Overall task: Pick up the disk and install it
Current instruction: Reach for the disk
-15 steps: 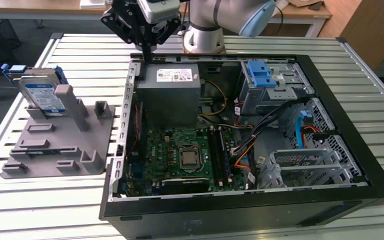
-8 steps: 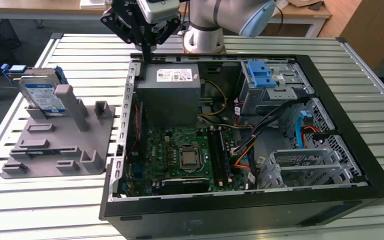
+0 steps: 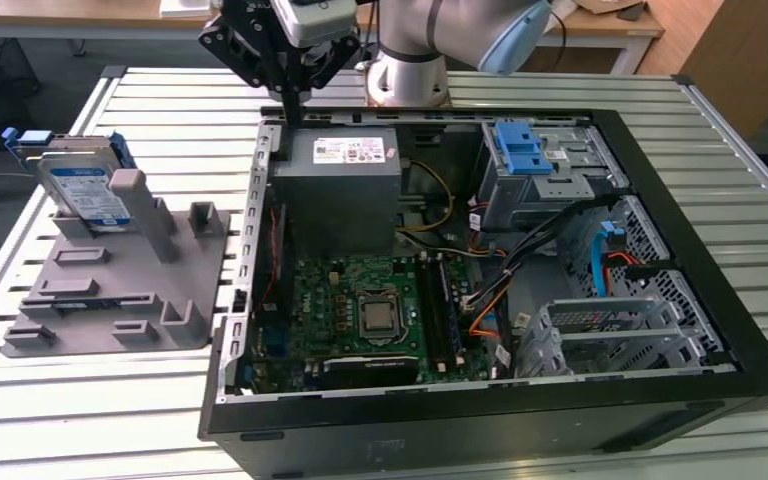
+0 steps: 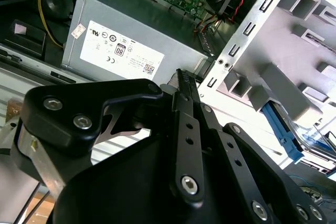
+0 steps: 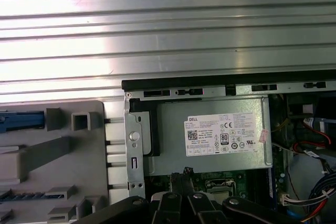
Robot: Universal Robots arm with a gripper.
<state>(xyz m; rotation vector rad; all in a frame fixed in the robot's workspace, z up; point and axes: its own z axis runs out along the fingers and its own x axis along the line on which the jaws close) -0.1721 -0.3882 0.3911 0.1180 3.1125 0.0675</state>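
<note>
The gripper point(image 3: 289, 108) hangs tip down over one corner of the open computer case point(image 3: 704, 200). That is the corner nearest the worktop point(image 3: 171, 110) edge where the arm's base stands. Its two black fingers point(image 4: 186, 129) look pressed together, and nothing is between them. Right under the tip, in both wrist views, is the big grey power box point(image 5: 210, 135) with the white sticker. That box is not the thing to pick up.

The disk point(image 3: 84, 192) is well apart from the gripper. It stands on its edge in a grey holder point(image 3: 117, 290). The holder sits beside the case, near the worktop edge at the exterior view's left. The disk is silver with a white and blue label and has blue rails point(image 4: 281, 127) along its sides. A grey post point(image 3: 128, 195) of the holder stands just beside it.

To me the job looks like it is only starting. The disk is not picked up, and the step in hand is getting to it.

To do that well, I think the gripper should stay high enough to clear the case wall as it crosses to the holder. It should spread its fingers before it goes down, not after. It should come straight down over the top edge of the disk, lined up with its flat sides. That way one finger goes on each side, away from the grey post. A slow, straight drop would keep the disk from tipping in the holder.
</note>
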